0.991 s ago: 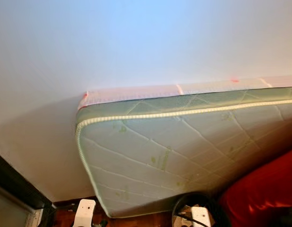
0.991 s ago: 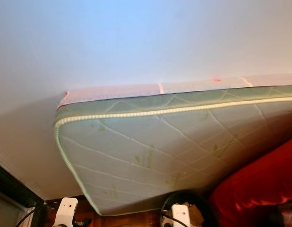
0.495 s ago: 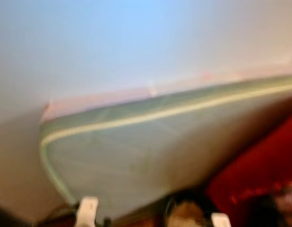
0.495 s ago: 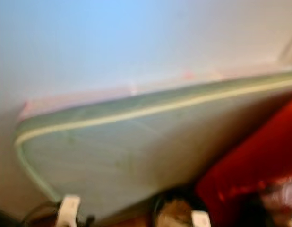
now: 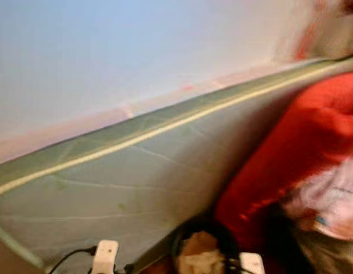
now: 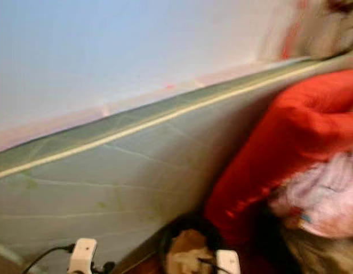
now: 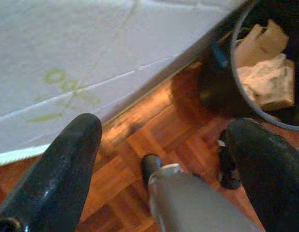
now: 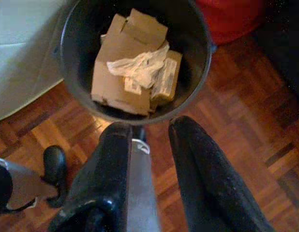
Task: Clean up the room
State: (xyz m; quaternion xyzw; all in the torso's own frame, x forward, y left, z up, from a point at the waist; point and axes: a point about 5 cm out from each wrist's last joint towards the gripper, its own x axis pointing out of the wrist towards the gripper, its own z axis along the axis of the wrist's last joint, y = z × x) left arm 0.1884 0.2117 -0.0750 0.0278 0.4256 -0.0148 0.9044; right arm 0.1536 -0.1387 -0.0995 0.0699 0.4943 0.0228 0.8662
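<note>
Bin of cardboard just beyond right claw, narrowly parted, left claw spread wide

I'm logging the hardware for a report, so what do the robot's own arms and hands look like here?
Each hand has two long, rounded, glossy black fingers: the left hand and the right hand. A silver-grey metal limb shows between the left fingers. In the head view, white wrist housings sit at the bottom edge, the left one trailing a thin black cable.

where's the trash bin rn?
The black trash bin stands on the wood floor straight ahead of the robot, between the leaning mattress and the red cushion.
</note>
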